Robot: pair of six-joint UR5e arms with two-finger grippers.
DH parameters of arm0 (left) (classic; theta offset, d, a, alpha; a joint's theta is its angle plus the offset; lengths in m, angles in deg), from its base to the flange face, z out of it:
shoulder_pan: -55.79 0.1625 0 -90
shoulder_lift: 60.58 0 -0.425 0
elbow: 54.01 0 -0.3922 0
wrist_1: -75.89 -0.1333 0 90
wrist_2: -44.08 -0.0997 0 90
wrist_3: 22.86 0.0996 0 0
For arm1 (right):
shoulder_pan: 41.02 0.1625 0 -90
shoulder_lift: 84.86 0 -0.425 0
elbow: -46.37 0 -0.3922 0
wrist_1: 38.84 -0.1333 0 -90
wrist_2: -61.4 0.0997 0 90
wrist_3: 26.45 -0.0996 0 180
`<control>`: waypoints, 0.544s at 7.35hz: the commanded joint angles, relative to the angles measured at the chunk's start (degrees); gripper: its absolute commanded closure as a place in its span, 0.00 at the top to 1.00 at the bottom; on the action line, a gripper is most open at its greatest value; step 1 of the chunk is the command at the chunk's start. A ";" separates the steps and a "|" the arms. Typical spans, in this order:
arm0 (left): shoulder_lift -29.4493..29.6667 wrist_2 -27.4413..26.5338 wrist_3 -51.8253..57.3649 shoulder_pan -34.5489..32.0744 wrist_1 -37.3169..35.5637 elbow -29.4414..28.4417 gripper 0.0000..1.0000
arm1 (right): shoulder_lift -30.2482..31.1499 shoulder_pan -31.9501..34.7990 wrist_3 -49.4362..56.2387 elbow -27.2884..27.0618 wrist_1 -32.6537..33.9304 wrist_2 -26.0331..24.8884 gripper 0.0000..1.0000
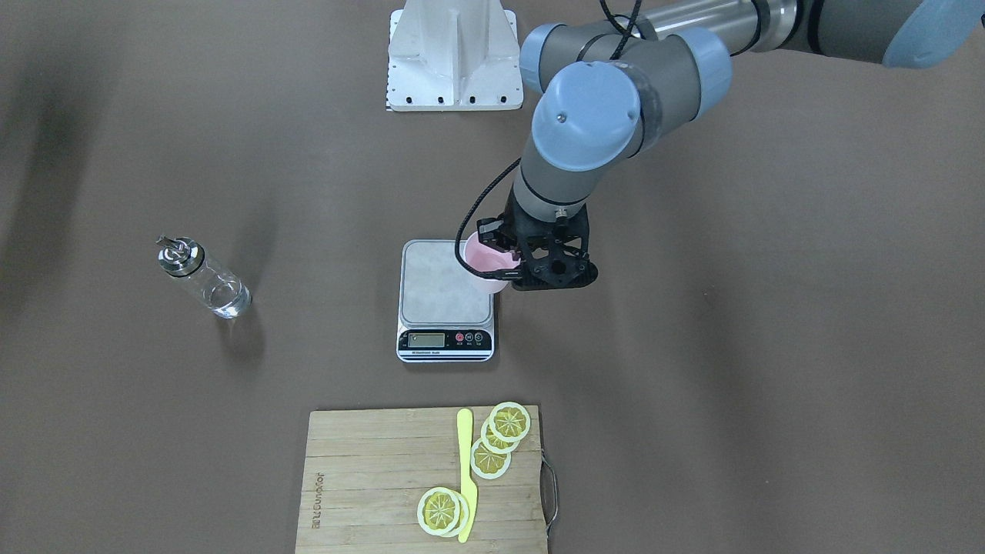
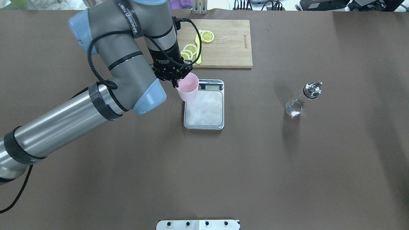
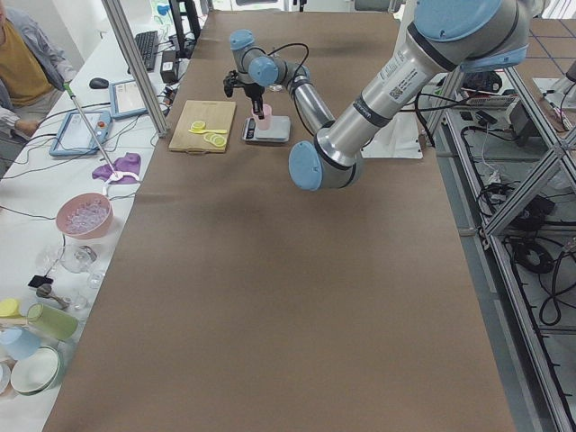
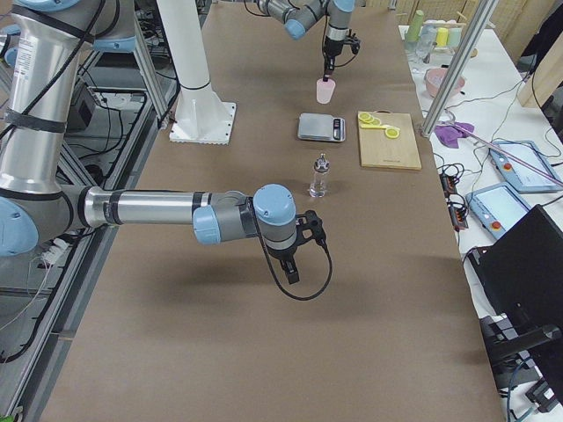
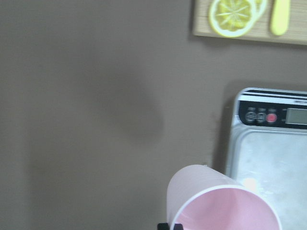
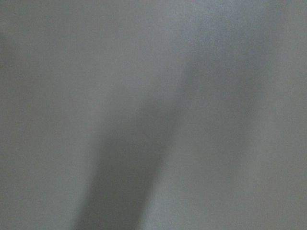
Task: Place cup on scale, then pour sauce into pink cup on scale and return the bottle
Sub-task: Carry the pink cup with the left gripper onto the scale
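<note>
1. The brown table (image 2: 287, 175) is spread under everything.
2. The left arm (image 2: 121, 70) is stretched far out over the table. The left gripper (image 2: 176, 83) is squeezed tight on the rim of the cup.
3. The right arm (image 4: 149, 209) is held low over the near right part of the table. The right gripper (image 4: 291, 268) is seen only from the side, so it cannot be told if its fingers are open or closed.
4. A wooden cutting board (image 2: 230, 48) is laid at the far side, past the scale. Lemon slices (image 2: 207, 36) and a yellow knife (image 2: 198, 48) are laid on it.
5. The scale (image 2: 204, 108) is set in the middle of the table.
6. The bottle (image 2: 302, 99) is stood upright, well to the right of the scale. Clear sauce (image 2: 294, 108) is seen at its bottom.
7. The pink cup (image 2: 188, 91) is held in the air over the scale's far left corner, open end up.
</note>
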 commanded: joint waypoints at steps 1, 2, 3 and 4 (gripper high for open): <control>1.87 -2.39 -1.61 2.59 2.44 -4.03 0.00 | 0.07 -0.12 0.00 0.00 -0.05 0.73 1.00; 2.05 -2.39 -1.61 2.68 4.02 -5.00 0.00 | 0.07 -0.12 0.00 0.00 -0.05 0.73 1.00; 1.96 -2.39 -1.79 3.29 4.04 -5.18 0.00 | 0.07 -0.12 0.00 0.09 -0.05 0.73 1.00; 2.05 -2.48 -2.40 3.65 4.82 -5.45 0.00 | 0.07 -0.12 0.00 0.09 -0.05 0.64 1.00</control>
